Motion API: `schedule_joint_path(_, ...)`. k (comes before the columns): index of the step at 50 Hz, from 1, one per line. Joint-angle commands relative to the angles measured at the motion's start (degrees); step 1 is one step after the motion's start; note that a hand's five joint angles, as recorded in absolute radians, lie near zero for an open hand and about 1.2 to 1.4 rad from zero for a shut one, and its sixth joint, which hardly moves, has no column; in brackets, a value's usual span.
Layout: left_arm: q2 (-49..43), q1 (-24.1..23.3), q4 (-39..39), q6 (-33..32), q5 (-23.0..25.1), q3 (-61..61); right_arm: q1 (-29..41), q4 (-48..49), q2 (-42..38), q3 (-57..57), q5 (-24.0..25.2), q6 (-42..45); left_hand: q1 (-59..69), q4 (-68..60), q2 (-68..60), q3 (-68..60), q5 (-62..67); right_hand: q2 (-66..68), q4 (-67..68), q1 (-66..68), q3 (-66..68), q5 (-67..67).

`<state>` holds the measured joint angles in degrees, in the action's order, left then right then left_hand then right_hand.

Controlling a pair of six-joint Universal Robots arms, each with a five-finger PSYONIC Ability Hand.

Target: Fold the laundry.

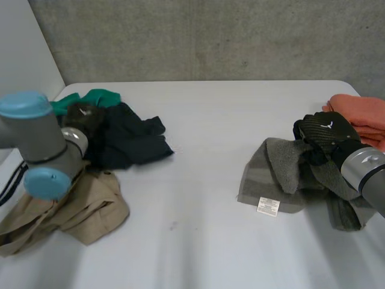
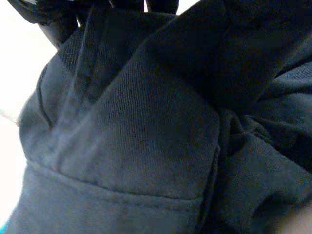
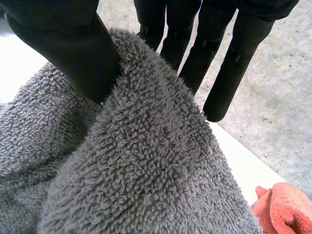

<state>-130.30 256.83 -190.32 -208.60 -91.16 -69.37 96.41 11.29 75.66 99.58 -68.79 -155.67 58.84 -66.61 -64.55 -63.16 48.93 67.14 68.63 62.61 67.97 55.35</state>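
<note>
A dark navy garment (image 1: 129,141) lies crumpled at the table's far left. My left hand (image 1: 81,117) rests on its left part. In the left wrist view the navy cloth (image 2: 146,136) runs up in folds between that hand's (image 2: 53,24) thumb and fingers, which pinch it. A grey towel (image 1: 280,174) lies bunched at the right, with a white label (image 1: 267,206) on its front edge. My right hand (image 1: 325,133) sits on the towel's right part. There the towel (image 3: 146,170) is a raised fold pinched between the thumb (image 3: 63,44) and the straight fingers (image 3: 234,63).
A green garment (image 1: 96,97) lies behind the navy one. A beige garment (image 1: 84,208) is heaped at the front left under my left arm. An orange cloth (image 1: 361,114) sits at the far right, just beyond the right hand. The white table (image 1: 210,120) lies bare in between.
</note>
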Motion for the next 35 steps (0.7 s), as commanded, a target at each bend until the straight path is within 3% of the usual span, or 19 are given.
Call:
schedule_joint_path(1,3.6,4.9,-7.2,-0.2,-11.2,10.8,0.0,0.5,0.1,-0.2,-0.5,0.1,21.2,-13.4,-15.5,-16.8,21.1,12.9,11.4,17.4,12.0,14.7)
schedule_joint_path(2,3.6,6.6,-10.1,-0.5,-13.8,14.1,0.3,0.5,0.1,-0.2,-0.5,0.2,21.2,-13.4,-15.5,-16.8,21.1,12.9,11.4,17.4,12.0,14.7)
schedule_joint_path(5,2.2,9.0,-11.7,-1.2,-14.0,19.8,0.8,0.5,0.2,0.0,-0.6,0.2,21.2,-13.4,-15.5,-16.8,21.1,12.9,11.4,17.4,12.0,14.7)
schedule_joint_path(12,-8.3,11.7,4.3,-0.2,-7.4,34.7,1.5,0.6,0.2,0.3,-1.2,0.5,21.2,-13.4,-15.5,-16.8,21.1,12.9,11.4,17.4,12.0,14.7)
schedule_joint_path(13,-9.2,11.7,9.0,1.7,-4.4,34.4,1.4,0.5,0.3,0.3,-1.3,0.5,6.2,1.6,-0.5,-1.9,6.1,12.9,11.4,17.4,12.0,14.7)
schedule_joint_path(15,-9.1,11.6,13.0,3.5,-1.0,33.2,1.3,0.5,0.3,0.4,-1.3,0.5,-36.0,43.7,41.7,40.3,-36.1,12.9,11.4,17.4,12.0,14.7)
schedule_joint_path(16,-9.0,11.6,14.7,4.2,0.5,32.1,1.2,0.5,0.4,0.4,-1.3,0.5,-48.8,56.6,54.5,53.2,-48.9,12.9,11.4,17.4,12.0,14.7)
schedule_joint_path(17,-8.0,11.3,17.1,5.4,2.9,29.4,1.1,0.5,0.3,0.4,-1.3,0.5,-48.8,56.6,54.5,53.2,-48.9,12.9,11.4,17.4,12.0,14.7)
schedule_joint_path(20,-4.8,11.1,17.5,5.7,4.2,23.7,1.0,0.5,0.3,0.4,-1.2,0.5,-48.8,56.6,54.5,53.2,-48.9,12.9,11.4,17.4,12.0,14.7)
schedule_joint_path(27,11.0,9.8,14.8,5.7,5.0,2.1,1.1,0.5,0.4,0.5,-1.3,0.5,-48.8,56.6,54.5,53.2,-48.9,12.9,11.4,17.4,12.0,14.7)
schedule_joint_path(35,28.9,9.0,19.1,3.6,11.3,-21.8,1.0,0.6,0.2,0.6,-1.2,0.5,-48.8,56.6,54.5,53.2,-48.9,12.9,11.4,17.4,12.0,14.7)
